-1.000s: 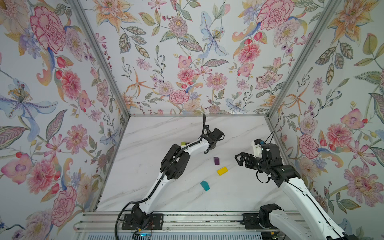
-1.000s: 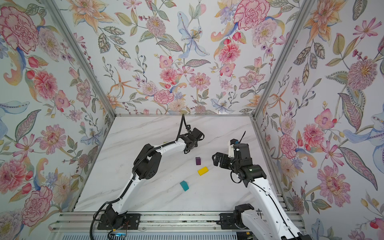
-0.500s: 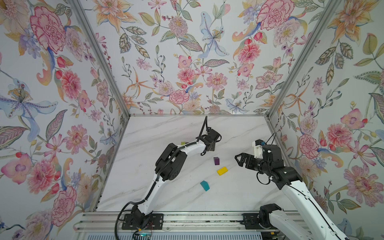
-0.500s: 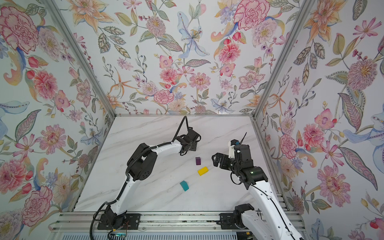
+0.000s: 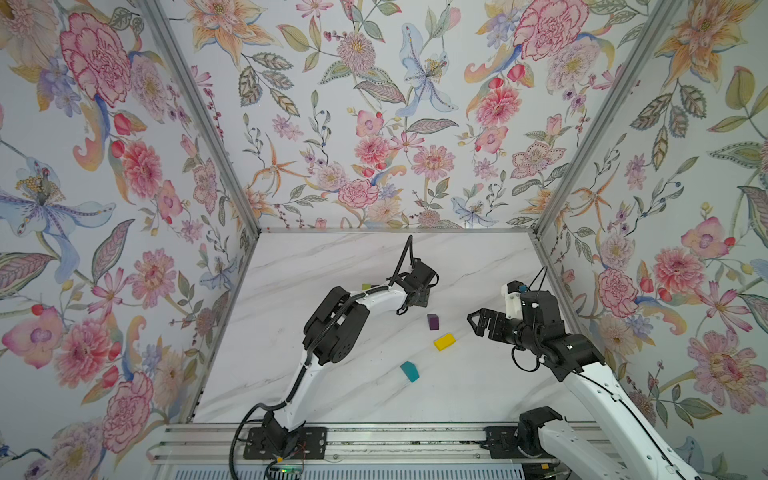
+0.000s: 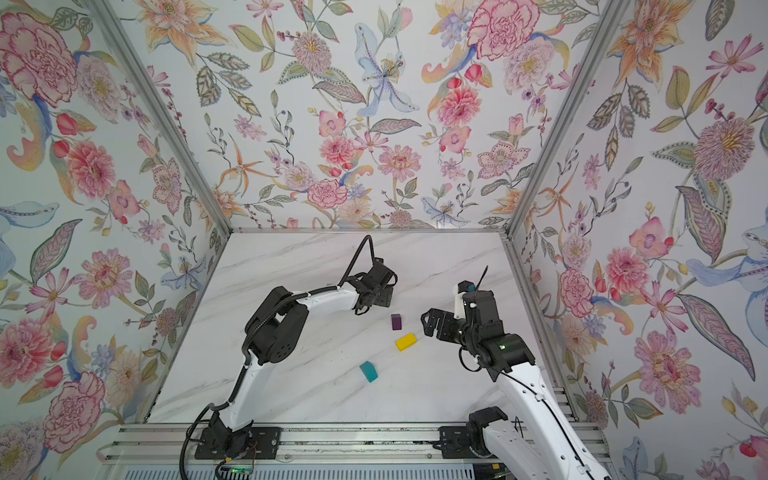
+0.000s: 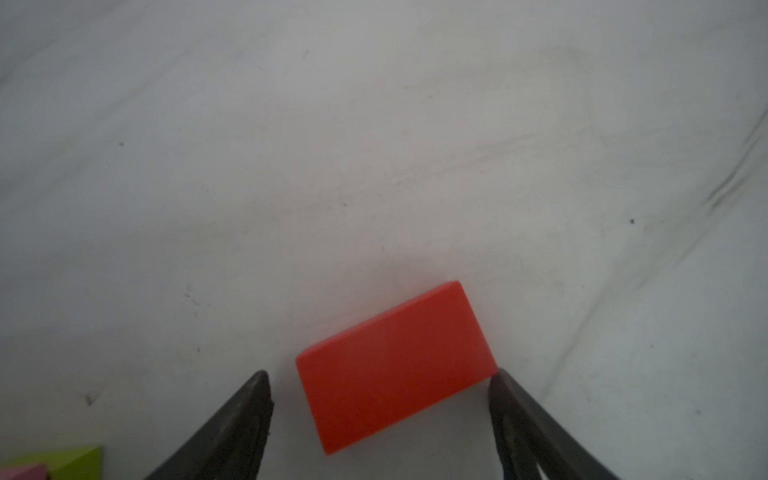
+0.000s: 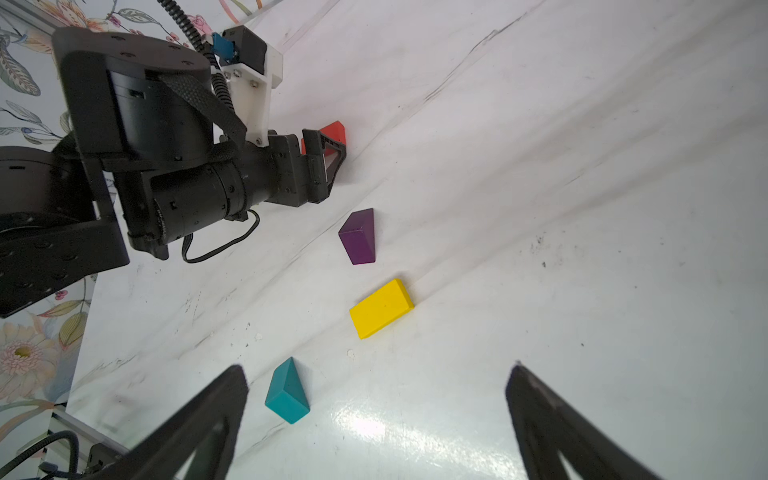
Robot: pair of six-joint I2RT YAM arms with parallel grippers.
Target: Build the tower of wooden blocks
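In both top views: left gripper (image 5: 419,297) low over the table (image 5: 291,266) at centre, grip hidden there; right gripper (image 5: 482,324) at mid-right, spread wide, empty; between them, lying apart, purple block (image 5: 433,321), yellow block (image 5: 444,341) just below it, teal block (image 5: 409,371) further down-left. In the left wrist view: fingers (image 7: 249,415) parted astride red block (image 7: 395,365) flat on the table, one tip at its corner, the other clear, nothing gripped; green block (image 7: 70,459) and pink block (image 7: 23,473) in the bottom-left corner. In the right wrist view: fingers (image 8: 208,415) wide apart, empty, above the teal, yellow and purple blocks; red block top centre, between the left gripper's tips.
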